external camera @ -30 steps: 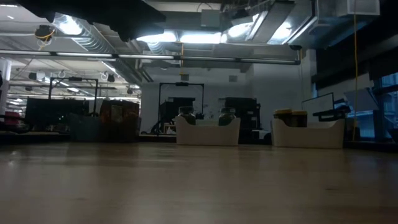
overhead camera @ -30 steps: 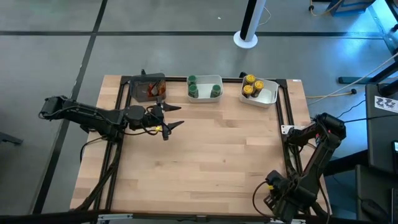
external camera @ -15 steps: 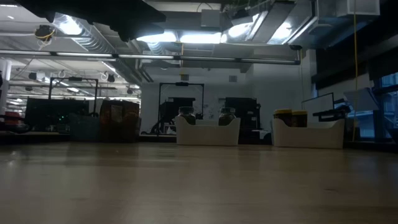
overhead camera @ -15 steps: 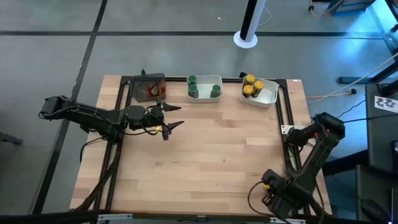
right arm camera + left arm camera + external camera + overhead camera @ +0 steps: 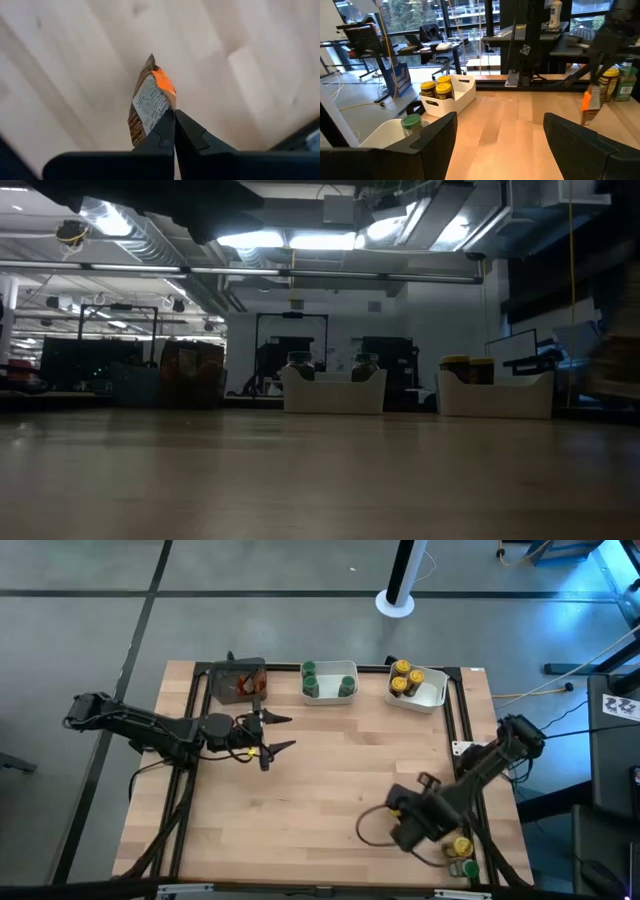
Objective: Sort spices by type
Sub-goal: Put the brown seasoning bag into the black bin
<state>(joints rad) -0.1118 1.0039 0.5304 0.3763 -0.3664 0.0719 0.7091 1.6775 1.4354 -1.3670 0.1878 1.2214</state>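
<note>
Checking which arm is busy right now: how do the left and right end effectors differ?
The left end effector is open and empty; the right end effector is shut on a flat brown-and-orange spice packet. The left end effector hovers beside the dark tray at the far edge of the table; the right end effector is over its near right part. Both are dark and two-fingered.

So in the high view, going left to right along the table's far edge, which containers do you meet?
Dark tray holding reddish-brown packets → white rectangular tray with green-lidded jars → white rectangular tray with yellow-lidded jars.
</note>
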